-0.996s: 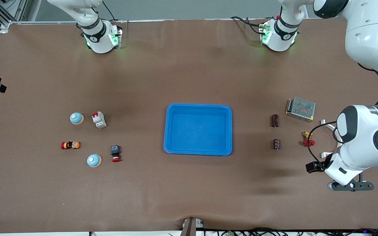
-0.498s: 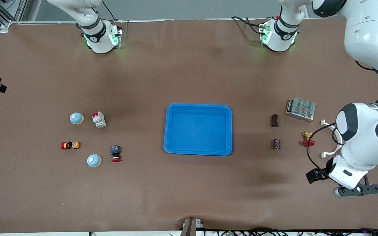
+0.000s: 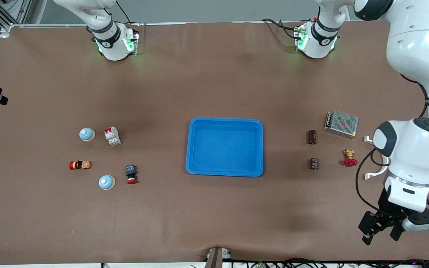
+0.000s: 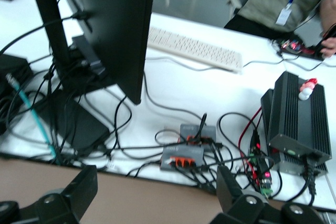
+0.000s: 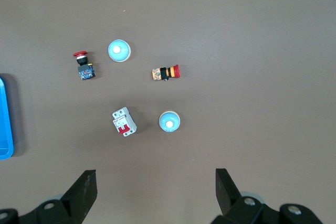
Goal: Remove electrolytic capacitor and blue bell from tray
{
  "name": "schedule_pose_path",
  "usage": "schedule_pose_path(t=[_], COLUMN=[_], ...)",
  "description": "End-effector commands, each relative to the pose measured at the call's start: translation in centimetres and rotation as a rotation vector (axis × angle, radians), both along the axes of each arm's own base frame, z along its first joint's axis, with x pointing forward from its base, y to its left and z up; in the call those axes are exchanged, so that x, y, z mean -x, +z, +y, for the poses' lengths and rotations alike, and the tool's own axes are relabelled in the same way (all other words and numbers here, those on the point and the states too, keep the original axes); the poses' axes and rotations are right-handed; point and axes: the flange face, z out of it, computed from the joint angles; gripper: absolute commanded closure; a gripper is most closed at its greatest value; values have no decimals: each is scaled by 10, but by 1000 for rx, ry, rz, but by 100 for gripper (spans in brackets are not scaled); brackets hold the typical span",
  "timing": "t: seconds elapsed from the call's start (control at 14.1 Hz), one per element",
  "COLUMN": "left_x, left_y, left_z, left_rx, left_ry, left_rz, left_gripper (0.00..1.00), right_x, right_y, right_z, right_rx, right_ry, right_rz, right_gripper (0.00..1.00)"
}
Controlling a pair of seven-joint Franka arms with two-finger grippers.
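Two dark capacitors (image 3: 312, 137) (image 3: 314, 163) stand between the blue tray (image 3: 225, 120) and the left arm's end of the table. Two light-blue bells (image 3: 87, 134) (image 3: 107, 182) sit toward the right arm's end; the right wrist view shows them from high up (image 5: 118, 51) (image 5: 169, 121). My left gripper (image 3: 380, 232) (image 4: 157, 187) is open and holds nothing. It hangs over bare table by the front edge, tilted outward toward a desk with cables. My right gripper (image 5: 156, 192) is open, high above the bells, and its fingers show at the left edge of the front view.
Beside the bells lie a white circuit breaker (image 3: 112, 136), a red push button (image 3: 130, 175) and an orange-red switch (image 3: 79, 165). Near the capacitors are a metal power supply (image 3: 341, 124), a red valve (image 3: 349, 159) and white clips (image 3: 376, 171).
The left arm's wrist has swung toward the table's front edge and turned its gripper outward. The red valve now shows fully. Nothing on the table moved.
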Motion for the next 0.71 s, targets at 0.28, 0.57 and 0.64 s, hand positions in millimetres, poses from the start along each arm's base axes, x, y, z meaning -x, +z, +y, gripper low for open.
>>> schedule_pose_path(t=[0.28, 0.57, 0.64], left_x=[-3, -5, -5], left_y=[-26, -41, -44], left_z=[0, 1, 2], left_rx=[-14, -6, -9], left_ry=[-39, -46, -47], left_rz=[-127, -179, -180], left_gripper=[0, 0, 0], right_x=[2, 3, 3], right_y=[-1, -3, -3], right_z=[-1, -1, -1], right_rx=[11, 11, 12], right_ry=[5, 5, 5], right_rz=[12, 15, 17], right_gripper=[0, 0, 0])
